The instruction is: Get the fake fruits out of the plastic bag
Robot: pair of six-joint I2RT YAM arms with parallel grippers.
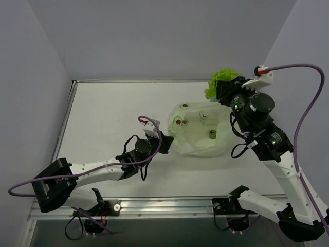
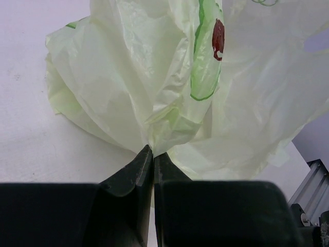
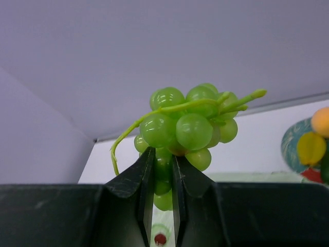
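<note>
**Grapes out of the bag, bag pinned at its edge**

My right tool point(image 3: 162, 154) is clamped on the bunch of green grapes point(image 3: 193, 128). Its two fingers pinch the lower berries, while the rest of the cluster and its thin curling stem stand above the fingertips. I hold the bunch in the air, outside the plastic bag point(image 1: 200, 136), just past the bag's far right corner as the top camera sees it.

My left tool point(image 2: 152, 152) is closed on a fold of the bag at its left edge, with the pale green film gathered to a point between the fingertips. From that pinch the bag billows up and away. It is crumpled and translucent, with red and green print on it, and it lies on the white tabletop point(image 1: 113, 118).

In my right wrist view a yellow fruit point(image 3: 310, 148) and an orange fruit point(image 3: 321, 121) sit at the right edge, on a teal-rimmed plate point(image 3: 288, 146). They too are outside the bag. I cannot tell from the top camera where that plate lies relative to the bag, since my right arm covers that side.
</note>
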